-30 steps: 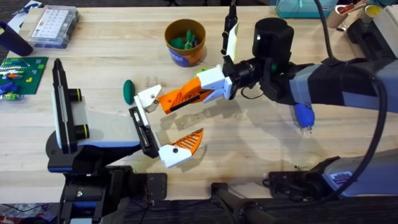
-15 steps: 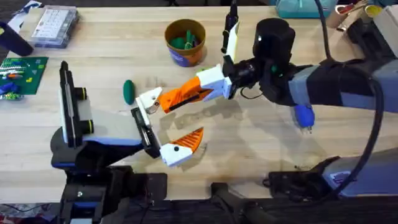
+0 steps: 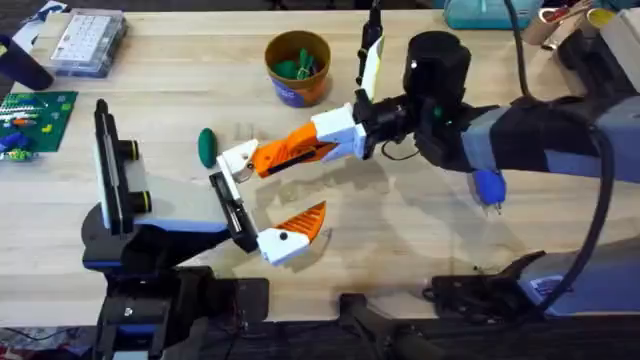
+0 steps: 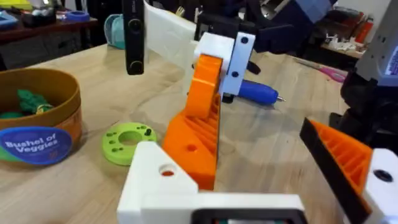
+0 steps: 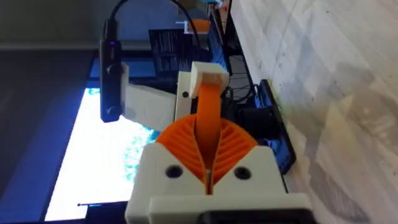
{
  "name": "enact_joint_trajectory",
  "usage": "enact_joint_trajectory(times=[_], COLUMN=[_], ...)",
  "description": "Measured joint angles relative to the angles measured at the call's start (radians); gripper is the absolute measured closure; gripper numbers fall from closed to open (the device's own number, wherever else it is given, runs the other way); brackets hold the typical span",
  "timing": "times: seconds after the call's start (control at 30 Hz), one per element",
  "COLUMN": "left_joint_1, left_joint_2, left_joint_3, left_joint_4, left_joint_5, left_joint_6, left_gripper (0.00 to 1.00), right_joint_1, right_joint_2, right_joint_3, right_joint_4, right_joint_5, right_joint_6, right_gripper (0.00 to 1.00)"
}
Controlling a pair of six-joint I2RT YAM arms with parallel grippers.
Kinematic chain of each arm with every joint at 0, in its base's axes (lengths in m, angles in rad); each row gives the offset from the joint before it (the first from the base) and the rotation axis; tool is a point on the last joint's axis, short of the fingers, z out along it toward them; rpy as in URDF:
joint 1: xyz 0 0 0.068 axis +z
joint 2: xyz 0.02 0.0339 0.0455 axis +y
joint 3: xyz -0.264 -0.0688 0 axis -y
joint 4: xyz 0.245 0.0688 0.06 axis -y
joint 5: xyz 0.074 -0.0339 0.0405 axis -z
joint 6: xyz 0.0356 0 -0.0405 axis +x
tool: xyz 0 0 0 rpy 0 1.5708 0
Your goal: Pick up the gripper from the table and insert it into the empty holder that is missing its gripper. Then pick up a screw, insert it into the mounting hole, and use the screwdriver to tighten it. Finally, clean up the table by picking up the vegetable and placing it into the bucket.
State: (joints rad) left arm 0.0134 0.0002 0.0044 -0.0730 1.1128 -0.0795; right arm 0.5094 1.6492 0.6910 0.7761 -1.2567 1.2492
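Note:
My right gripper (image 3: 328,136) is shut on the gripper (image 3: 290,152), an orange ribbed wedge held level over the table's middle. Its wide end meets the holder (image 3: 238,158), the plain white block on one side of my left gripper (image 3: 272,195). My left gripper stands open, with an orange finger (image 3: 303,224) on its other side. The left wrist view shows the gripper (image 4: 200,127) butting against the holder (image 4: 155,180). The vegetable (image 3: 207,146) lies just left of the holder. The bucket (image 3: 297,67) stands at the back. The screwdriver (image 3: 489,187) lies under the right arm.
A clear parts box (image 3: 85,40) and a green brick board (image 3: 35,115) sit at the far left. A teal container (image 3: 480,12) is at the back right. A lime disc (image 4: 127,135) lies beside the bucket (image 4: 37,124), which has green items inside.
The left arm shifted a little to the right a second ago. The right gripper nudged the orange gripper slightly left, toward the holder.

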Motion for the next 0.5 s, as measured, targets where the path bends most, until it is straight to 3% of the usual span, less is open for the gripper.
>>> enact_joint_trajectory(times=[0.5], left_joint_1=[0.002], left_joint_2=[0.0], left_joint_3=[0.0], left_joint_4=[-0.029], left_joint_5=[0.013], left_joint_6=[-0.041], left_gripper=[0.013], right_joint_1=[0.036], right_joint_2=[0.076], right_joint_3=[0.006], right_joint_4=[0.031], right_joint_5=[0.035], right_joint_6=[-0.007], right_gripper=[0.987])
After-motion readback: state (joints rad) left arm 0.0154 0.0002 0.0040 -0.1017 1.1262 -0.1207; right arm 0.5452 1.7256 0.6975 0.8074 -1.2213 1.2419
